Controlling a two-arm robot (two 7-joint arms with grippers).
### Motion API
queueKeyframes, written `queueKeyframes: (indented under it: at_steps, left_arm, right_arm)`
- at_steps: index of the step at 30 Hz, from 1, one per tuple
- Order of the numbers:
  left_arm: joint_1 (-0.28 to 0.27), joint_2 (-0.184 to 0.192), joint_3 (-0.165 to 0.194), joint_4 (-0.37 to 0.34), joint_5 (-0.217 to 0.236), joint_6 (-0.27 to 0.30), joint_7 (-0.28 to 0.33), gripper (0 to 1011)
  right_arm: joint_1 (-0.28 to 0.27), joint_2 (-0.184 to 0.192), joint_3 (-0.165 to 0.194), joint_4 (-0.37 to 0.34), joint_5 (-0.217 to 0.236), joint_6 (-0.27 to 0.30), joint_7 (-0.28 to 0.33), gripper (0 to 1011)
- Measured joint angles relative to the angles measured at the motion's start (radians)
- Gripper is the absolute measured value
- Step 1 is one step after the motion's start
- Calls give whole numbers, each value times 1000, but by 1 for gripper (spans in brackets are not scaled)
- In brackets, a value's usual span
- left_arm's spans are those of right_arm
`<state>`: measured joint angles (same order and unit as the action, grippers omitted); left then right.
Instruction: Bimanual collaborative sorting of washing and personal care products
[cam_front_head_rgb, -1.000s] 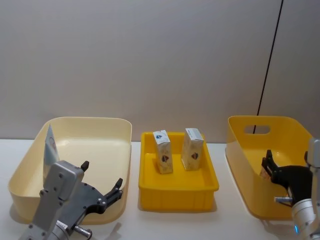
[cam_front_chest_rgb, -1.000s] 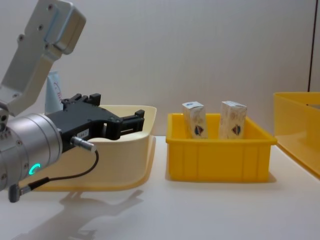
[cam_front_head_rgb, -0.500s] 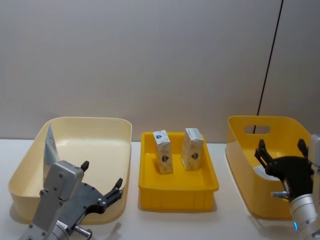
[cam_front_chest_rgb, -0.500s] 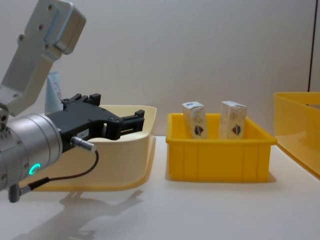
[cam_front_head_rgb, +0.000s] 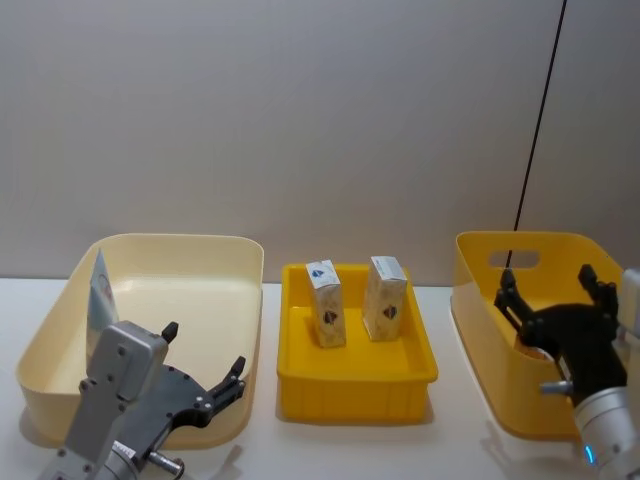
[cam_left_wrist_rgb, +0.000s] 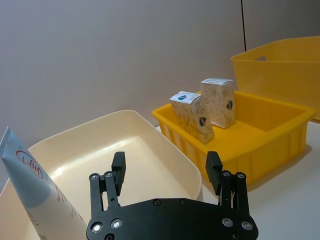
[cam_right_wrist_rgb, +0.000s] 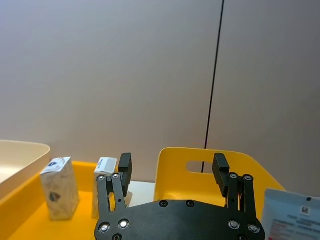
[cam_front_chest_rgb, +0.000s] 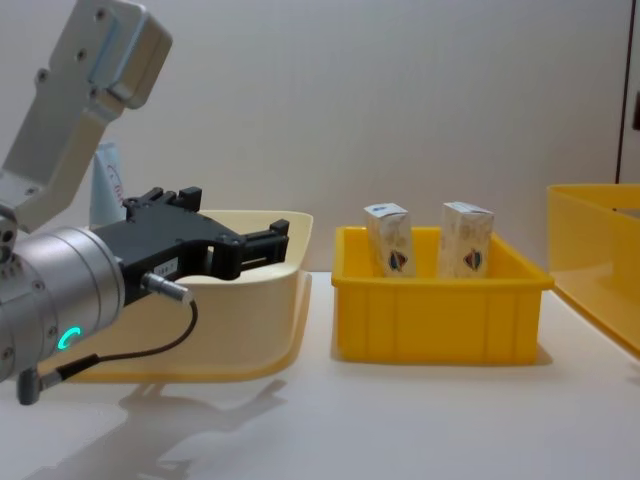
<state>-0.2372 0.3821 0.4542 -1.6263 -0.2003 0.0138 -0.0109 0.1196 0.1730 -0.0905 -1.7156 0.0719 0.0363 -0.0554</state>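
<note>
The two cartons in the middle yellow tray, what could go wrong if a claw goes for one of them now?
The two cartons stand close together in the middle tray, and the left one tilts. An open claw closing on one might nudge or topple the other.

The tray's walls rise around their bases, so a low approach by the right claw could clip the rim.

The left claw hangs open over the cream bin beside the leaning tube; swinging out could knock it.

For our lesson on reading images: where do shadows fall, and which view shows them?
Chest view: the left hand throws a soft shadow on the table beneath it, and the middle yellow bin has a faint one at its base.
</note>
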Motion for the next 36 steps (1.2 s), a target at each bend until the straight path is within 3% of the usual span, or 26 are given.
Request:
queueKeyframes:
  at_steps: [3, 21, 36]
  left_arm:
    - [0, 0, 0, 0, 0, 0, 0, 999]
    - [0, 0, 0, 0, 0, 0, 0, 1000]
    - [0, 0, 0, 0, 0, 0, 0, 1000]
  right_arm:
    - [-6, 7, -6, -2, 10, 0, 6, 1001]
    - [-123, 150, -124, -47, 196, -2, 112, 1001]
    - [-134, 164, -136, -52, 215, -2, 122, 1001]
